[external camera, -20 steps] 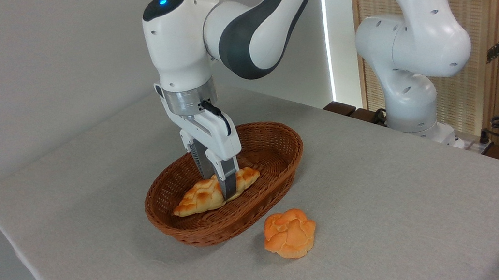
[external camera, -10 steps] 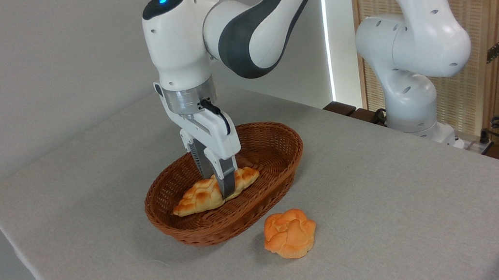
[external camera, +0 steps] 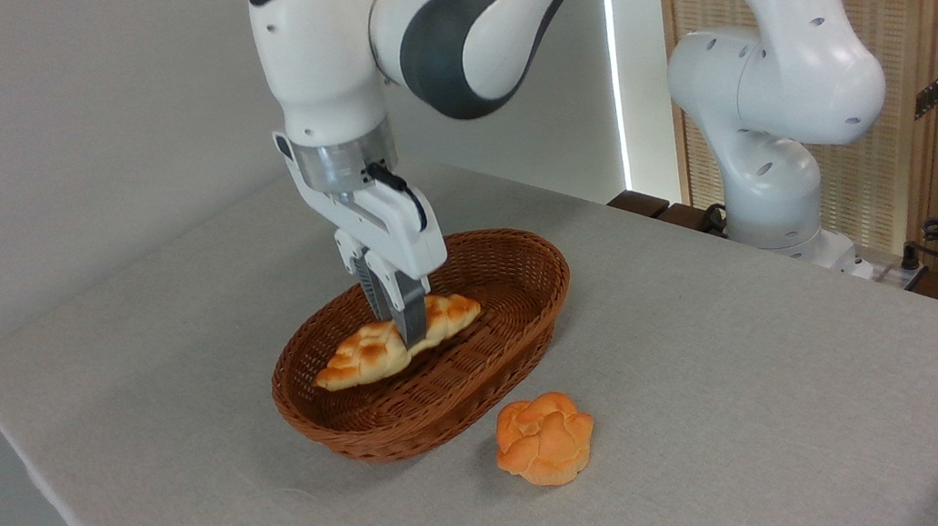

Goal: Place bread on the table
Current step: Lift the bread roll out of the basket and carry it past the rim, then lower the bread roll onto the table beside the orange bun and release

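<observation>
Fixed-camera view, nearest first: the large rectangular table with a light grey cloth-like surface [external camera: 728, 410] fills the lower part of the picture, its near corner running out of sight at the bottom edge. On that cloth, close to the front, sits a small round orange knotted bun [external camera: 545, 438], resting directly on the table and lying just beside the brown oval wicker basket [external camera: 524, 329], at about five o'clock from the basket's middle; the two do not appear to touch. Inside the basket's outline is the long braided loaf of bread [external camera: 368, 358], pale yellow with golden-brown patches and pointed ends, its long axis running from eight o'clock to two o'clock, with the right end tilted a little higher than the left. The two-finger gripper [external camera: 412, 337] of the white and dark grey robot arm [external camera: 453, 17] reaches down from twelve o'clock and is clenched across the middle of the bread, one dark finger in front of the loaf and the other behind it. The loaf seems raised slightly off the basket floor, though it stays below or level with the rim, and whether its left tip touches the weave I cannot tell. Farther back, at about two o'clock from the basket, a second, separate white robot arm [external camera: 772, 165] stands past the table's far edge, before a slatted wooden screen [external camera: 926, 52].
</observation>
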